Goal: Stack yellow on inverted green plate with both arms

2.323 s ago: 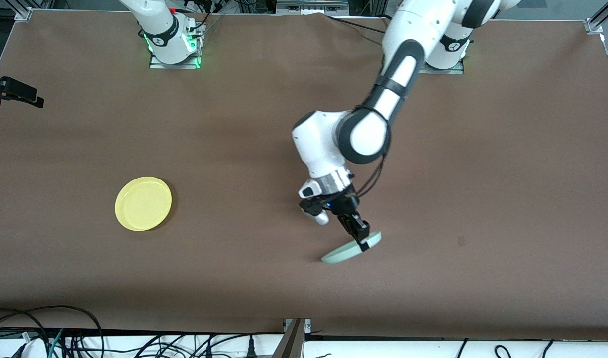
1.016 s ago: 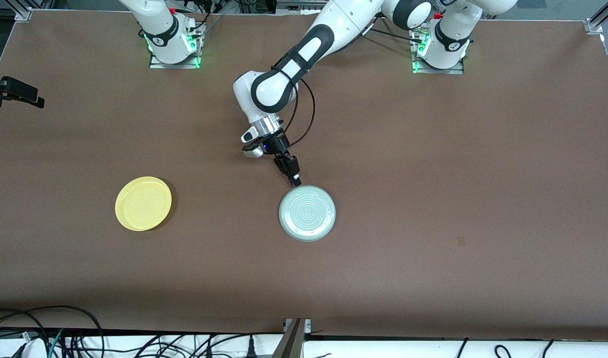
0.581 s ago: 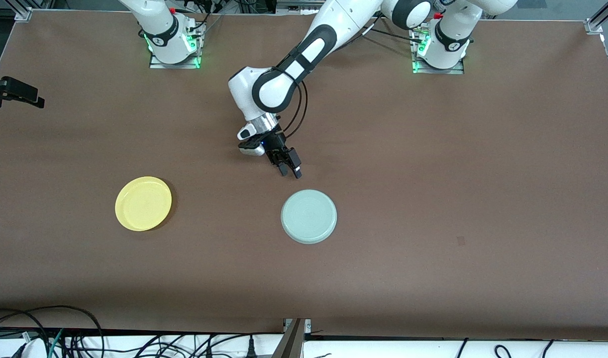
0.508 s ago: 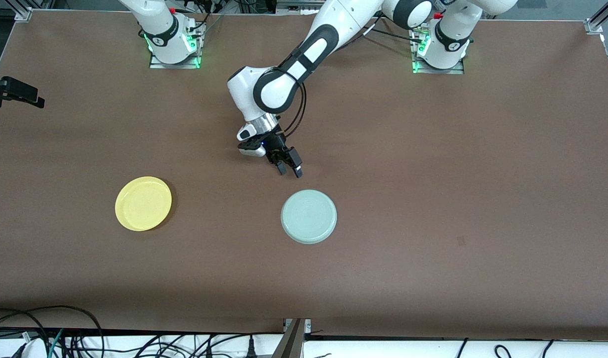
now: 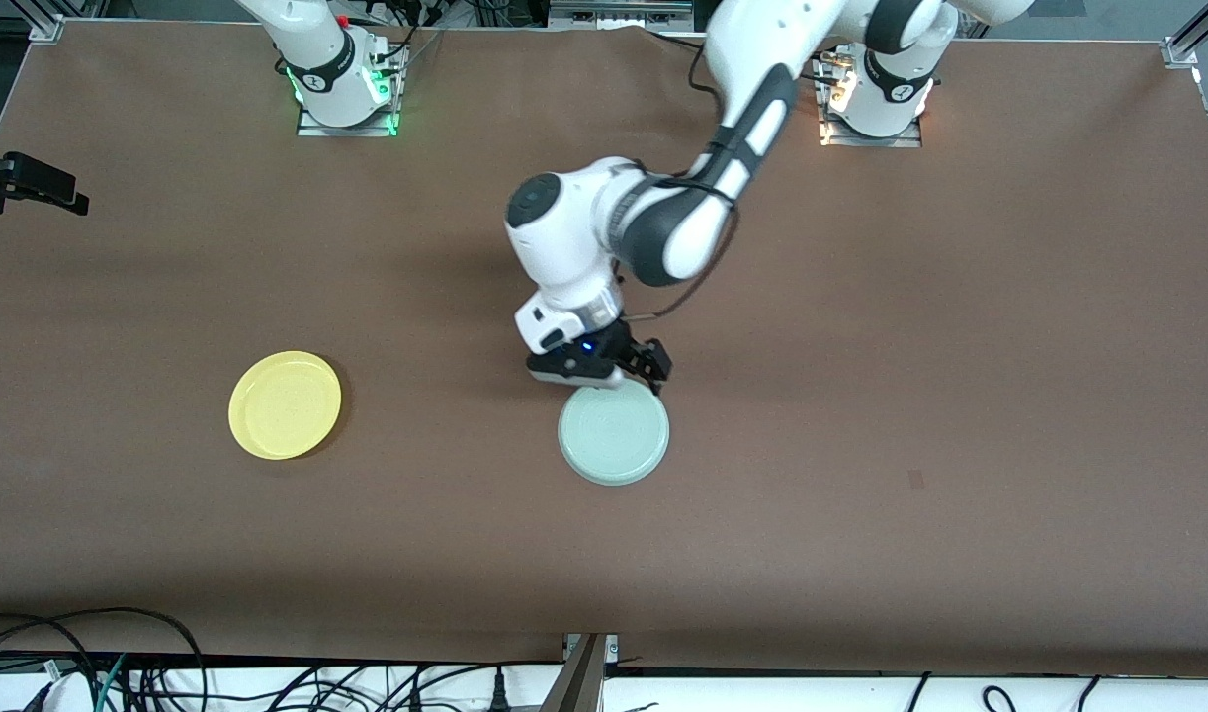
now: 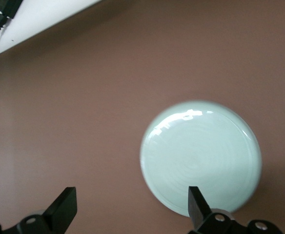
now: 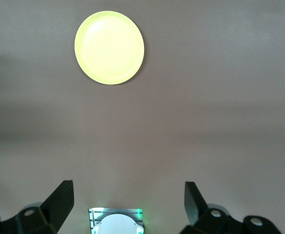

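The pale green plate point(image 5: 614, 436) lies upside down on the brown table near its middle, with faint rings showing. It also shows in the left wrist view point(image 6: 201, 158). My left gripper point(image 5: 644, 376) hangs open and empty over the plate's rim on the robots' side. In the left wrist view the left gripper point(image 6: 131, 214) has one fingertip point(image 6: 196, 204) over the plate's edge. The yellow plate point(image 5: 285, 404) sits rim up toward the right arm's end, also in the right wrist view point(image 7: 109, 47). My right gripper point(image 7: 128, 204) is open, empty, high at the right arm's end of the table, its fingertips in the front view.
The right arm's base point(image 5: 344, 91) and the left arm's base point(image 5: 876, 104) stand at the table's robot edge. My right gripper's black fingertips jut in at the right arm's end. Cables point(image 5: 120, 672) run below the table's front edge.
My left gripper turned the green plate over, set it on the table and let go. It drew back toward the robots, then came to hover over the plate's rim.
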Robot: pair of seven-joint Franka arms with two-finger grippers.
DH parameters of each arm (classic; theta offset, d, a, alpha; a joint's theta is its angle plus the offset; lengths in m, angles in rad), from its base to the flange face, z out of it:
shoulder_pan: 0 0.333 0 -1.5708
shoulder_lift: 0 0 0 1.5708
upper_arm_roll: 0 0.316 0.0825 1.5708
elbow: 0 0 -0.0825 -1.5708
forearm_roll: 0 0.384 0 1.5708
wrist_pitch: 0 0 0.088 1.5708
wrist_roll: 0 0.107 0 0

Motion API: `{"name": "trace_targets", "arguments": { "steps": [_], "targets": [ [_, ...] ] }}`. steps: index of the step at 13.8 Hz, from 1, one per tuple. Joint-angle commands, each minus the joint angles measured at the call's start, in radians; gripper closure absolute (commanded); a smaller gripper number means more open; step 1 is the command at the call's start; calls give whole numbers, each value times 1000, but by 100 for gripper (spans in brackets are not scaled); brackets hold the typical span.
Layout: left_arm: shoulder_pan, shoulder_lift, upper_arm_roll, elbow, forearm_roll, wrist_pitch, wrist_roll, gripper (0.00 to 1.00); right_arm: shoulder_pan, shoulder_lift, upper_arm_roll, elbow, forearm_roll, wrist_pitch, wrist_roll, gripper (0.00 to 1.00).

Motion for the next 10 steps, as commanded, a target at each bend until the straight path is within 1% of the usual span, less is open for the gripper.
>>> {"name": "trace_targets", "arguments": {
  "steps": [1, 3, 4, 6, 8, 10],
  "targets": [
    [130, -126, -16, -49, -115, -13, 136, 0, -3, 0, 3, 11, 15, -14, 13, 0],
    [234, -215, -18, -113, -190, -40, 285, 0, -3, 1, 3, 11, 15, -13, 13, 0],
    [286, -261, -21, -150, -214, -55, 328, 0, -3, 0, 3, 11, 15, -13, 13, 0],
    [386, -342, -22, -190, -299, -112, 402, 0, -3, 0, 3, 11, 15, -13, 13, 0],
    [484, -422, -22, -231, -327, -173, 498, 0, -3, 0, 3, 11, 15, -13, 13, 0],
    [554, -496, -24, -280, -327, -177, 566, 0, -3, 1, 3, 11, 15, -13, 13, 0]
  ]
}}
